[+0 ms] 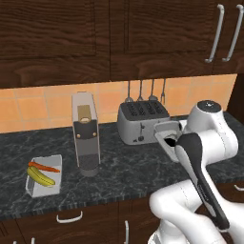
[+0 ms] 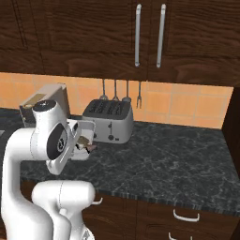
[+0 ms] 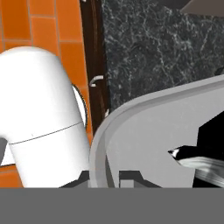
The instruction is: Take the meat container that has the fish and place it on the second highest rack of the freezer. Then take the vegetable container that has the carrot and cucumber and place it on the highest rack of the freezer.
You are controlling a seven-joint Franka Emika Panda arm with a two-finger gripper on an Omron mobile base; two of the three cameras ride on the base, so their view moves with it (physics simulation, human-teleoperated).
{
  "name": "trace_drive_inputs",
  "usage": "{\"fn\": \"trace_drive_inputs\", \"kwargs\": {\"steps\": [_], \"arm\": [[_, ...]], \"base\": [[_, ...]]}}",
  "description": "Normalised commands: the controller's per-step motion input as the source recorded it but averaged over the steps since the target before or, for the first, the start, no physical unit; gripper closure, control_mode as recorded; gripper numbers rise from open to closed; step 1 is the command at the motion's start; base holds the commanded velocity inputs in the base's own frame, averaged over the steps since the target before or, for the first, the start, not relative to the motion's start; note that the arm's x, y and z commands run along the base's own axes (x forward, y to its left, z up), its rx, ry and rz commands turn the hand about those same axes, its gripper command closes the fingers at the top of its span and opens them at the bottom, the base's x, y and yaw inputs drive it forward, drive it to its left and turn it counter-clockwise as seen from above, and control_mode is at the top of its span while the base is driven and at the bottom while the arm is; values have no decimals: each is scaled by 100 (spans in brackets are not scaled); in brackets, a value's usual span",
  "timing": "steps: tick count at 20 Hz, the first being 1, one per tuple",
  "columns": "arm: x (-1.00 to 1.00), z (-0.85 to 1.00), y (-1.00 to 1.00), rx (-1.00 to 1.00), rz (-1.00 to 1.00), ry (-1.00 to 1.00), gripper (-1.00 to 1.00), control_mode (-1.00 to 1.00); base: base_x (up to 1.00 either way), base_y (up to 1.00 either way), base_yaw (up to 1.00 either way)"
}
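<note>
Left base view showed the dark stone counter [image 1: 133,171] running wide under the upper cabinets [image 1: 119,38], with bare stone toward its front edge and, in the right base view, a long bare stretch to the right of the toaster [image 2: 110,119]. That side looked like the safest room for swinging the load out. The coffee machine [image 1: 86,136] stood tall to the toaster's left, and hanging utensils [image 1: 145,90] crowded the wall behind, so any drift backward or leftward risked a knock.

The meat container [image 1: 169,136] hung just in front of the toaster, apparently lifted off the counter and close against the robot's own forearm. A wide turn could have clipped the toaster's corner or jammed the tray against the arm.

The gripper [image 3: 107,179] was pinched nearly closed on the container's thin grey wall, near its rim. A one-sided hold like that could let the tray tilt or slip under a fast move, spilling the fish [image 3: 205,164] inside.

The vegetable container [image 1: 46,158] sat well apart at the counter's left end, near the front edge, out of the path.
</note>
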Motion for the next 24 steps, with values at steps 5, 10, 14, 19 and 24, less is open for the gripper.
{"fn": "trace_drive_inputs", "kwargs": {"steps": [5, 10, 14, 19, 24], "arm": [[0, 0, 0, 0, 0, 0, 100, -100], [0, 0, 0, 0, 0, 0, 100, 100], [0, 0, 0, 0, 0, 0, 100, 100], [0, 0, 0, 0, 0, 0, 100, 100], [0, 0, 0, 0, 0, 0, 100, 100]], "base": [[0, 0, 0], [-37, 30, -20], [-98, 41, -66], [-79, 36, -71], [-65, 42, -71]]}}
